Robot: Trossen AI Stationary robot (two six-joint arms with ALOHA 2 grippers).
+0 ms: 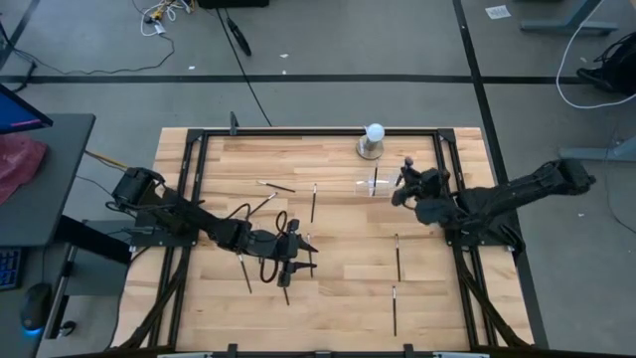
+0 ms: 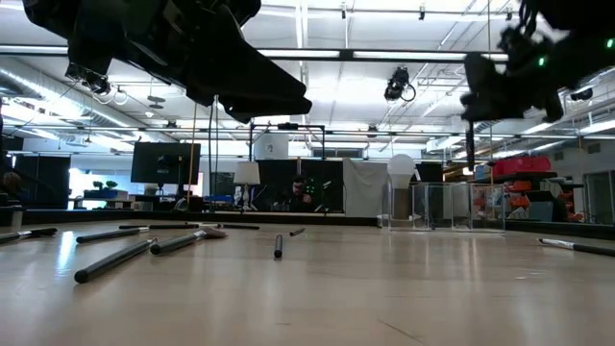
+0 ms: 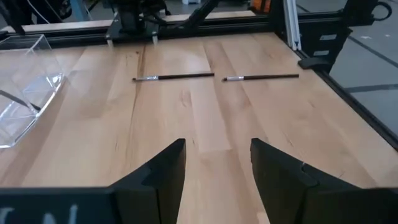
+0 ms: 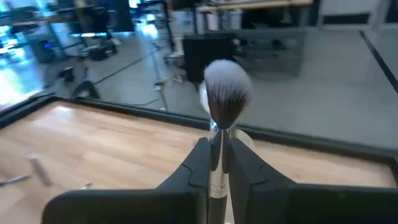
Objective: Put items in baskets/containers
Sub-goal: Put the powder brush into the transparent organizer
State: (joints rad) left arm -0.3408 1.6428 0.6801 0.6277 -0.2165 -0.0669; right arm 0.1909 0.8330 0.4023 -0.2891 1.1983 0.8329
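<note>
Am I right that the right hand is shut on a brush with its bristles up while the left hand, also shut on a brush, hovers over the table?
Not quite. The left hand is open and empty, as the left wrist view shows. The right hand is indeed shut on a brush, bristles up.

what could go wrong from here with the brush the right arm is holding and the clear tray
1. The right pincer is shut on a fluffy brush, gripped high by its metal collar with the head standing just past the fingertips, so it might pivot or slip on release.
2. The clear tray is light and hard to see; a nudge could shove it, and the white ball stands close by.
3. The left pincer is open and empty; its arm lies over loose brushes and could sweep them.
</note>
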